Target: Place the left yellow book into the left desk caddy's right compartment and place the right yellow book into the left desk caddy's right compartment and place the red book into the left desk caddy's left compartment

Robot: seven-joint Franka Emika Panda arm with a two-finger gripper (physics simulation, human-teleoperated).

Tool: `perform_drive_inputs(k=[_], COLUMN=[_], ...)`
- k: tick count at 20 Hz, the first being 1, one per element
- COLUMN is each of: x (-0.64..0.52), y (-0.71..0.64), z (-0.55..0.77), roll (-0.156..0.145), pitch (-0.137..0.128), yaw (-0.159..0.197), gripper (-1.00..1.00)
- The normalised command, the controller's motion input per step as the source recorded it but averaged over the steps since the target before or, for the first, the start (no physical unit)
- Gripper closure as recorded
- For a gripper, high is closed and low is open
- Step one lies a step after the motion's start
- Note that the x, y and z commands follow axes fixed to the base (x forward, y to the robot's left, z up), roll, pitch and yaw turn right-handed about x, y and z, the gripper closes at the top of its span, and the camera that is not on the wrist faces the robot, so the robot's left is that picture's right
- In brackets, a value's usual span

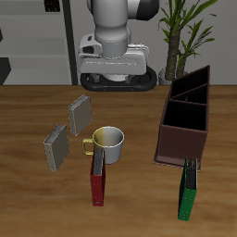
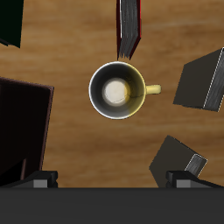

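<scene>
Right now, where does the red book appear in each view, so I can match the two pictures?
Exterior view: the red book stands upright on the table near the front edge, one end beside the mug.
Wrist view: the red book shows end-on, just beyond the mug.
Shared landmark: the mug.

Wooden table, two grey books, mug, red book, green book, caddy

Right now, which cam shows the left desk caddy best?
Exterior view: the whole left desk caddy shows from above, open top and inner partitions visible. The wrist view catches only part of the caddy, cut by the frame edge, with an open compartment and a partition seen.
</scene>
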Motion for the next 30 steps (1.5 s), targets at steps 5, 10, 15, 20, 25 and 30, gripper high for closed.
perform_drive_inputs(k=[5,10,15,20,25,30], x=[-0.19,-0.12,-0.11,-0.18,-0.16,-0.07], y=[-0.42,-0.62,-0.49,-0.46,-0.16,-0.01], z=[-0.08,-0.13,-0.18,-0.25,-0.24,-0.09], roll=[0.023,-0.017,-0.018,-0.012,-0.025,0.008], pitch=[-0.023,-0.015,-0.002,-0.017,-0.038,-0.051], yaw=[0.02,-0.005,-0.014,-0.034,-0.019,-0.021], gripper=[-1.0,-1.0,-1.0,-1.0,-1.0,-1.0])
